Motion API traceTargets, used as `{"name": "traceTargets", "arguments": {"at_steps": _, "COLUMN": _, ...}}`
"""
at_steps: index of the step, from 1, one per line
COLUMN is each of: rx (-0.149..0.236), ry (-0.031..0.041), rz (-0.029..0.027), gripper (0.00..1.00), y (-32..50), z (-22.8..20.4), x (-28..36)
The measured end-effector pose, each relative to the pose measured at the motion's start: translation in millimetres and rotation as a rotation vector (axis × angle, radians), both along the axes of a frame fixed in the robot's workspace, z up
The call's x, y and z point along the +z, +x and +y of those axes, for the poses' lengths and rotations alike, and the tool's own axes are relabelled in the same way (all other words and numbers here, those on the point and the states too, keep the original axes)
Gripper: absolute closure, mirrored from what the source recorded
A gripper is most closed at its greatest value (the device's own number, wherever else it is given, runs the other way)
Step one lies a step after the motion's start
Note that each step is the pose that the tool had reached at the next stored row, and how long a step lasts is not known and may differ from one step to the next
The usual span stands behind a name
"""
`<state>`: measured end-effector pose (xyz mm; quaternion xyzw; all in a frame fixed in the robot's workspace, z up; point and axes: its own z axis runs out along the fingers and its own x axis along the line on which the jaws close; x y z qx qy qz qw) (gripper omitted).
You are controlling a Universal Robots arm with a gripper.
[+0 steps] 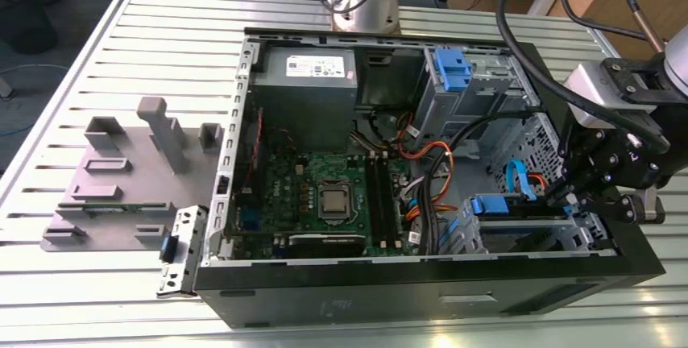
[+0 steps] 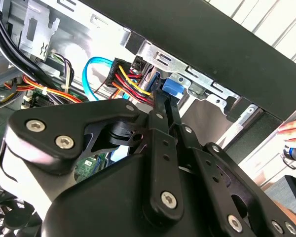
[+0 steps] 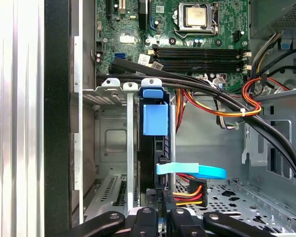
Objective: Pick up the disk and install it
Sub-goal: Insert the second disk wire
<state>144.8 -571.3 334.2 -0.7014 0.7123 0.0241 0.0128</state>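
Note:
The disk stands on edge in the drive cage at the front corner of the open computer case. Its blue end tab faces the motherboard; the tab also shows in the exterior view and in the second wrist view. My gripper reaches into the cage from the exterior view's right. Its black fingers lie close together along the disk's narrow edge, at the end away from the tab. They look shut on the disk.
A blue flat cable and a red-yellow-black power plug sit by the fingers. Thick black cables cross above the cage. Another blue-tabbed bay is at the case's far end. A grey fixture lies outside. A hand shows beyond the case.

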Motion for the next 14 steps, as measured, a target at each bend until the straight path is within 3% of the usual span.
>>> {"name": "traceTargets", "arguments": {"at_steps": 8, "rx": 0.0, "ry": 0.0005, "rz": 0.0, "gripper": 0.84, "y": 0.0, "z": 0.0, "x": 0.3}}
{"name": "traceTargets", "arguments": {"at_steps": 14, "rx": 0.0, "ry": 0.0001, "rz": 0.0, "gripper": 0.84, "y": 0.0, "z": 0.0, "x": 4.7}}
